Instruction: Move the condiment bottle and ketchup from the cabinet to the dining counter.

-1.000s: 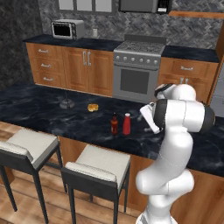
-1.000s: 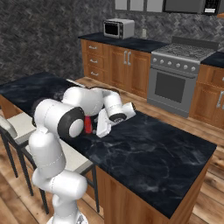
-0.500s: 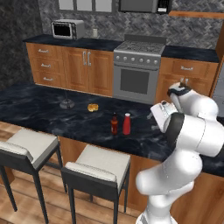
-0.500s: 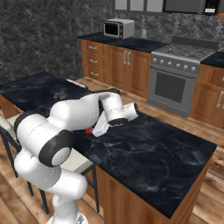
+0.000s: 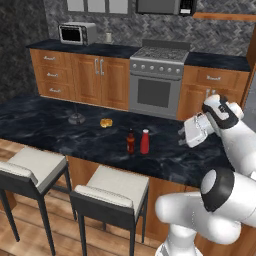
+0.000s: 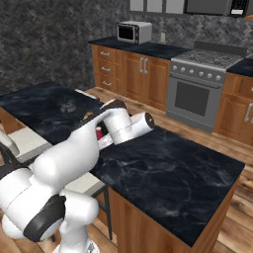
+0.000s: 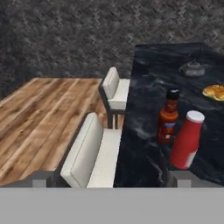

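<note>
The condiment bottle (image 5: 130, 142), dark brown-red with a dark cap, stands upright on the black dining counter (image 5: 55, 132) near its front edge. The ketchup (image 5: 145, 142), bright red with a pale top, stands just to its right, close beside it. My gripper (image 5: 181, 137) hovers open and empty to the right of both, apart from them. The hand view looks back at the condiment bottle (image 7: 168, 118) and ketchup (image 7: 187, 140) on the dining counter (image 7: 144, 144), with my gripper (image 7: 110, 179) held wide. A strip of warm-brown wood (image 5: 222, 16) at the top right may be the cabinet's edge.
Two cushioned bar stools (image 5: 112, 187) (image 5: 30, 167) stand along the counter's front. A yellow food item (image 5: 105, 122) and a small dark lidded dish (image 5: 76, 119) sit further left on the counter. The stove (image 5: 157, 85) and a microwave (image 5: 77, 33) lie behind.
My arm has swung right and back, carrying the open gripper away from the two bottles. Both bottles stay upright where they were.
</note>
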You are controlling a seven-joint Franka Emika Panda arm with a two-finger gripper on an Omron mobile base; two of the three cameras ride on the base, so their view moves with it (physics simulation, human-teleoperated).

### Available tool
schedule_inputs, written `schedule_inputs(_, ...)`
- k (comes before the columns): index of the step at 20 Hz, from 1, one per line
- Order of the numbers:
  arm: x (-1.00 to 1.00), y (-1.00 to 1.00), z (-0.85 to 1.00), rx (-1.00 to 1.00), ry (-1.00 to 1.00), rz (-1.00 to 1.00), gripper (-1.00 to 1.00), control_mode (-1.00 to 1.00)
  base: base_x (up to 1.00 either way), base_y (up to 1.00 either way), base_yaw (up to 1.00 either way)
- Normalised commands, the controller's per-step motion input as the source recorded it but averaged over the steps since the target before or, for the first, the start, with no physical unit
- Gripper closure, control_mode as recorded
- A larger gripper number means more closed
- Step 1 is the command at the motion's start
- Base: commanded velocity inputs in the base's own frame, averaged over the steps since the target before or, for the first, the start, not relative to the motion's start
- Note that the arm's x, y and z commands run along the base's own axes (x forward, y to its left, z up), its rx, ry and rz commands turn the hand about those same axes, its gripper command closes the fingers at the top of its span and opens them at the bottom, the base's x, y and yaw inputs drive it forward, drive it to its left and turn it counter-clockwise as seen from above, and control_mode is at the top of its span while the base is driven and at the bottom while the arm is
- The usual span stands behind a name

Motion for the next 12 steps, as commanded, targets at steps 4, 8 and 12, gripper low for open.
schedule_inputs(4, -0.48, -0.11, 0.49, -0.09, 0.19, -0.18, -1.00, -1.00, 0.00, 0.00, 0.00)
schedule_inputs(8, -0.59, -0.10, 0.42, -0.11, 0.11, -0.13, -1.00, -1.00, 0.00, 0.00, 0.00)
schedule_inputs(12, -0.60, -0.01, 0.37, -0.15, 0.07, -0.14, -1.00, -1.00, 0.00, 0.00, 0.00)
